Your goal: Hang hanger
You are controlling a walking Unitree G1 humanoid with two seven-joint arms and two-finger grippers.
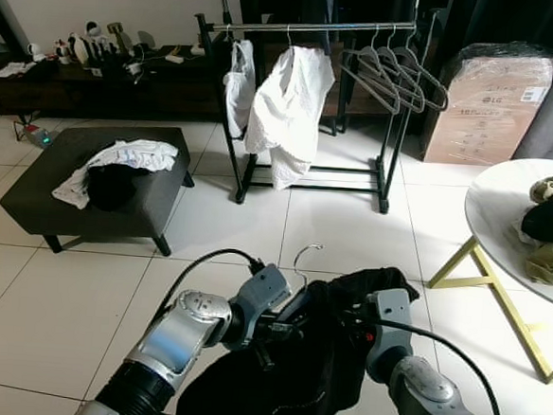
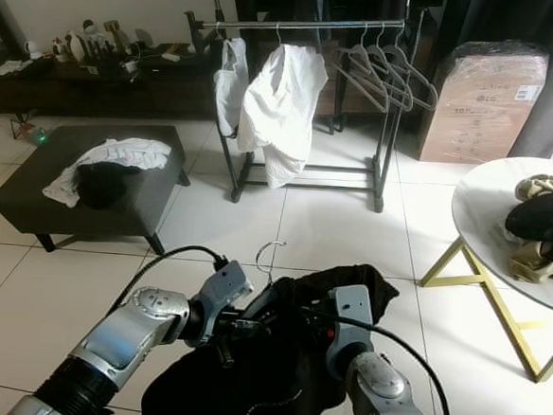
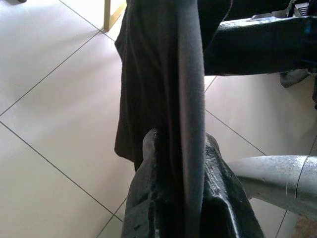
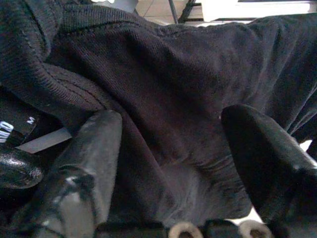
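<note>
Low before the robot, the left hand [image 1: 283, 324] is clamped on a hanger [image 1: 303, 260] draped with a black garment [image 1: 313, 362], the right hand [image 1: 358, 329] spread against the cloth, while the rail [image 1: 308, 25] stands well apart, so hanging remains undone.

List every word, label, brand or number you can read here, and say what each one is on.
"LG": dark logo on the side of the wrapped cardboard box beside the clothes rack.
"M": white letter on the black tag inside the black garment, seen in the right wrist view; the print beside it is cut off.
White shipping label on the box: too small to read.
</note>
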